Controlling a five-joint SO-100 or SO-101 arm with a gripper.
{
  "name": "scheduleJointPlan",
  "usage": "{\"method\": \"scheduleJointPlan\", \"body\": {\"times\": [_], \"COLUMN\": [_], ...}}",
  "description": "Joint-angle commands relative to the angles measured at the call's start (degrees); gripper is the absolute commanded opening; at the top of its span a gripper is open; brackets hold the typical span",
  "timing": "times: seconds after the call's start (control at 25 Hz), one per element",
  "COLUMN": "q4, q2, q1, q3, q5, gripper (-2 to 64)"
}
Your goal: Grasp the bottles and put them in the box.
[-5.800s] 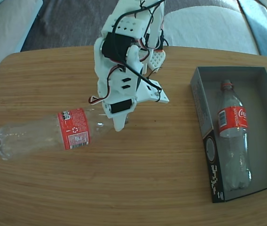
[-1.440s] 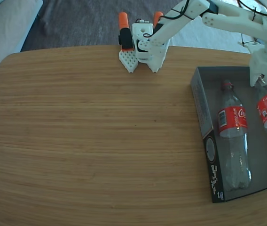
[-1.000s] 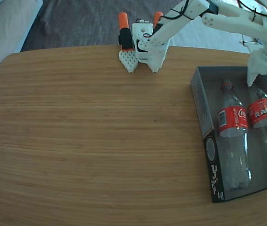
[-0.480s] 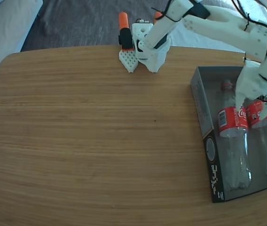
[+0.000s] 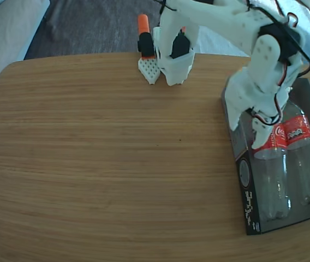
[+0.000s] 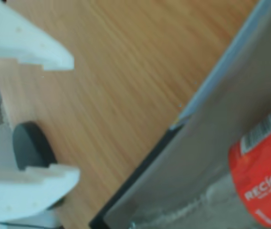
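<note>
Bottles: two clear Coca-Cola bottles, both lying inside the box (image 5: 241, 176) at the right of the fixed view. I count one (image 5: 270, 174) nearer the box's left wall and the other (image 5: 303, 164) just beside it on the right, red labels side by side, bases toward the near end. Lying parallel along the box's length is the only way two of them fit such a shallow tray.

Gripper (image 6: 64, 115): fingers spread, nothing between them; in the wrist view I see only bare wooden table (image 5: 100, 164) in the gap, with the box's left wall and a red label (image 6: 264, 176) off to the right. In the fixed view the arm (image 5: 264, 76) hangs over the far left part of the box, covering both bottle necks.

Table: no bottle left on it that I can see.

Status, my judgement: both items stowed, task essentially complete. Only raising the arm clear without clipping the box wall remains.
</note>
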Motion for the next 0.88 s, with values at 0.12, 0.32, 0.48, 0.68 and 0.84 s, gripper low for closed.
{"method": "scheduleJointPlan", "body": {"times": [0.12, 0.32, 0.48, 0.68, 0.84], "q4": [-8.61, -18.37, -27.77, -35.24, -38.94], "q2": [17.40, 27.16, 34.72, 42.80, 48.34], "q1": [8.79, 15.82, 19.25, 21.71, 25.05], "q3": [13.45, 27.69, 38.58, 48.34, 54.58], "q5": [5.62, 5.80, 5.80, 6.24, 6.33], "gripper": [15.7, 2.8, -0.3, -0.1, -0.1]}}
